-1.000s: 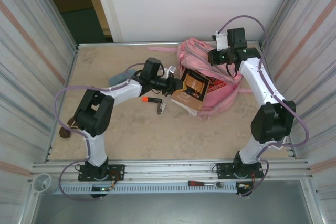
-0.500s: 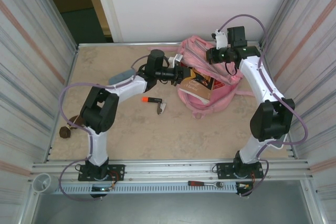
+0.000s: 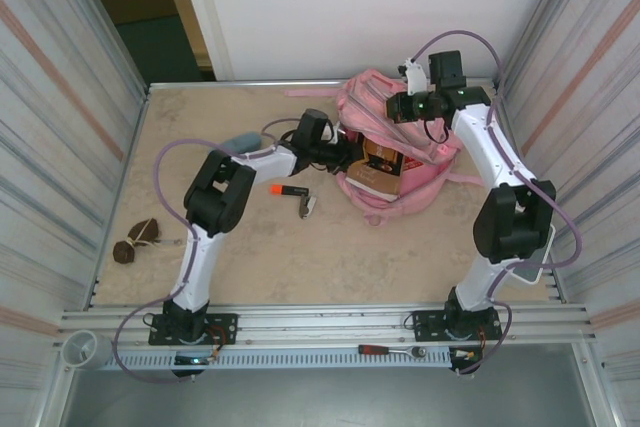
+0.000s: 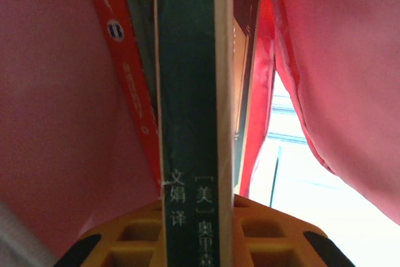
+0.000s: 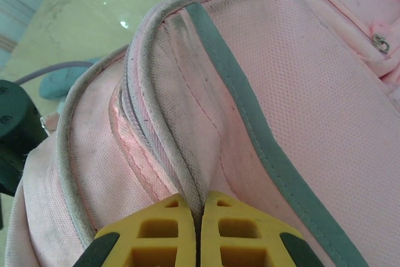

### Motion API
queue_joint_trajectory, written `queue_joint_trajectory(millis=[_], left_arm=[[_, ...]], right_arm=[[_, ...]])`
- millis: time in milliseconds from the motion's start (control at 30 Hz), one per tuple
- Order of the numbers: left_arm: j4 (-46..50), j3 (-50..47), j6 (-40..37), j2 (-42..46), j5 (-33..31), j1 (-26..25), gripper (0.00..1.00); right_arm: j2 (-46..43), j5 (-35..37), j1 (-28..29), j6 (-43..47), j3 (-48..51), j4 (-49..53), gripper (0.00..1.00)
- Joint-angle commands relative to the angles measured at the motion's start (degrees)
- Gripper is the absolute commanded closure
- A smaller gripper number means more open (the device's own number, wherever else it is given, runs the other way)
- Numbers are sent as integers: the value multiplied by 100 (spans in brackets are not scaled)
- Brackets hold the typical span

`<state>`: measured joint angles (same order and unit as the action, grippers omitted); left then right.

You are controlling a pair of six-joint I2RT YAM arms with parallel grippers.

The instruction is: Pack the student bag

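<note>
left gripper (image 4: 197,232) clamping book (image 4: 187,85); right gripper (image 5: 199,226), bag (image 5: 300,73)

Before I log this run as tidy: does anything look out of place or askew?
The dark paperback book sticks half out of the pink fabric student bag, tilted, held by the left gripper. An orange-capped marker lies loose on the beige table, left of the bag.
</note>
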<state>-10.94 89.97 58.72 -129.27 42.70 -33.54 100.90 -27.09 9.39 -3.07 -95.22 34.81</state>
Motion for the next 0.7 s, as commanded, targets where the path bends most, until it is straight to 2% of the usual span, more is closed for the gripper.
queue_joint_trajectory(millis=[0, 267, 333, 433, 533, 667], left_arm=[[-503, 460, -80, -98, -414, -64, 96], [-748, 1323, 108, -819, -1268, -215, 92], [-603, 1508, 52, -998, -1473, -234, 85], [-506, 1423, -73, -981, -1479, -201, 68], [-349, 1002, -463, -586, -1378, -128, 52], [-252, 185, -919, 136, -932, -27, 40]], right_arm=[[61, -681, 161, -199, -447, -393, 100], [363, -806, 405, -17, -757, -155, 100], [378, -782, 415, 22, -753, -109, 100], [361, -658, 397, 138, -689, 20, 100], [275, -582, 308, 194, -493, 29, 100], [156, -645, 132, 155, -200, -91, 100]])
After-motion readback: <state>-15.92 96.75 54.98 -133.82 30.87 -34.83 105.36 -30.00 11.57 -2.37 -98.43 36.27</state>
